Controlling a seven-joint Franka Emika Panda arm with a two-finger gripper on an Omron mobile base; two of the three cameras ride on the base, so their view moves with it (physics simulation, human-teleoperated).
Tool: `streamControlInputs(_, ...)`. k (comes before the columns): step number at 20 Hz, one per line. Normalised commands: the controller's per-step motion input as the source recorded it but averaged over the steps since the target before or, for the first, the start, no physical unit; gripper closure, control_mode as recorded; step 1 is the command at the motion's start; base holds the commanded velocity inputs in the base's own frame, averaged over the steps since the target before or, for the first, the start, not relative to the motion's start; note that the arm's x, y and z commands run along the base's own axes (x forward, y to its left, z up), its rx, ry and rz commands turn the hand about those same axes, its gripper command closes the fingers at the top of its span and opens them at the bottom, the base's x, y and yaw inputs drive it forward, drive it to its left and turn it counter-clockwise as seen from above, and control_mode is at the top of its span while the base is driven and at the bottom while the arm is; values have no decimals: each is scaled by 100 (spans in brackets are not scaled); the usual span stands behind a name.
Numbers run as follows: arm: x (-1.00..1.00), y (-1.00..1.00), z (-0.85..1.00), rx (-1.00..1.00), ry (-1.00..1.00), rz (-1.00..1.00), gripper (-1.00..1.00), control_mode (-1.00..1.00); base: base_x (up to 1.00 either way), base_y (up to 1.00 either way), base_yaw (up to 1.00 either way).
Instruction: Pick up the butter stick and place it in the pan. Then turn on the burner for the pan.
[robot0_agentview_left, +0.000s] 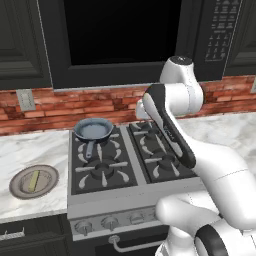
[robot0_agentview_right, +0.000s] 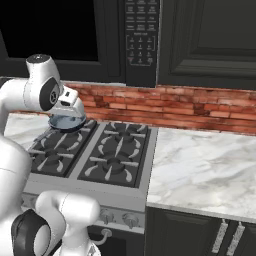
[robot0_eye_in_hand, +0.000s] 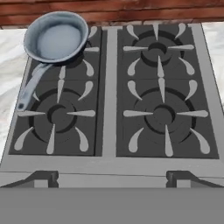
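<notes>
Bench (robot0_agentview_left: 35, 147) — white marble, running along the brick wall on both sides of the stove (robot0_agentview_left: 122, 172).

Stove: four burners, a row of knobs (robot0_agentview_left: 107, 223) on its front face.

Pan (robot0_agentview_left: 93, 129) sits on the stove's rear left burner, close to the back edge. Its handle points toward the stove's front edge, angled slightly left, ending over the front left burner. Inside of the pan is bare grey-blue.

Plate (robot0_agentview_left: 20, 186) — round, beige-grey, on the bench left of the stove, near the bench's front edge.

Butter stick (robot0_agentview_left: 34, 180) lies flat on the plate, long axis running roughly front to back, tilted a little.

Claw (robot0_eye_in_hand: 112, 178): fingers (robot0_eye_in_hand: 43, 178) well apart, nothing between them, poised above the stove's front edge.
</notes>
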Motion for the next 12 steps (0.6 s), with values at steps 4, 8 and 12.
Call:
streamControlInputs(4, -10, 94, 0, 0, 3, 0, -100, -100, 0, 0, 0)
streamControlInputs(8, -2, 100, 0, -3, 7, -1, -100, -100, 0, 0, 0)
streamControlInputs(12, -3, 100, -1, -1, 5, -1, -100, -100, 0, 0, 0)
